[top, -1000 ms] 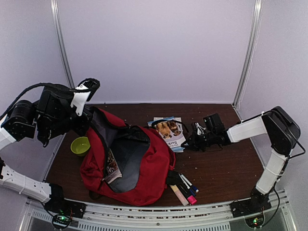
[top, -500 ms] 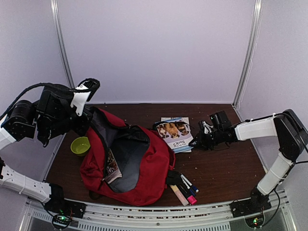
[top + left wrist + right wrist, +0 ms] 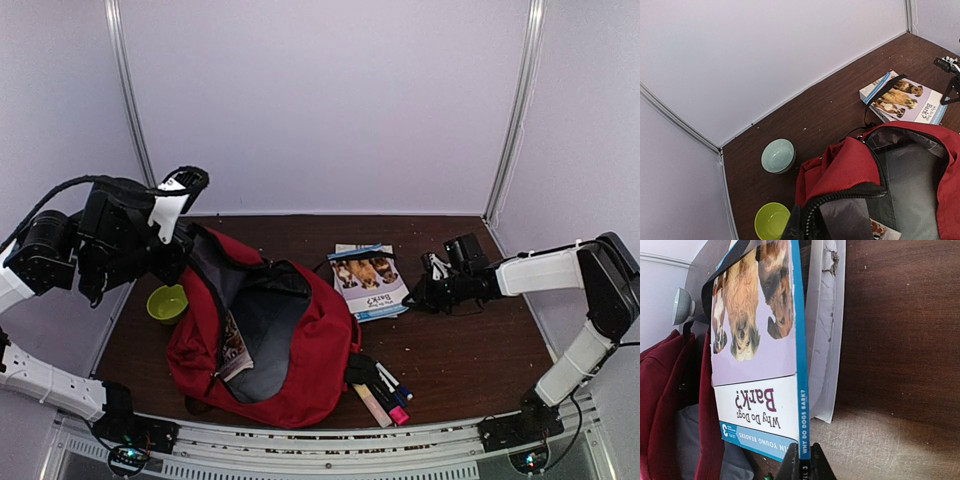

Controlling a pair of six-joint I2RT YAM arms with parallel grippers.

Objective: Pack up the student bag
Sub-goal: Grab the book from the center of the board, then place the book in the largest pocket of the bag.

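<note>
Two grips | left jaws raised, pinching student bag (image 3: pixel 320 352) | right jaws low, pinching book (image 3: pixel 370 282)

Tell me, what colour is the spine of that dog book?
The spine is blue with white lettering, clearest in the right wrist view.

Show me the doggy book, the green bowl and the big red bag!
doggy book (image 3: pixel 368 282): top view, middle of its cover.
green bowl (image 3: pixel 167 303): top view, inside of the bowl.
red bag (image 3: pixel 322 345): top view, its red outer fabric.
</note>
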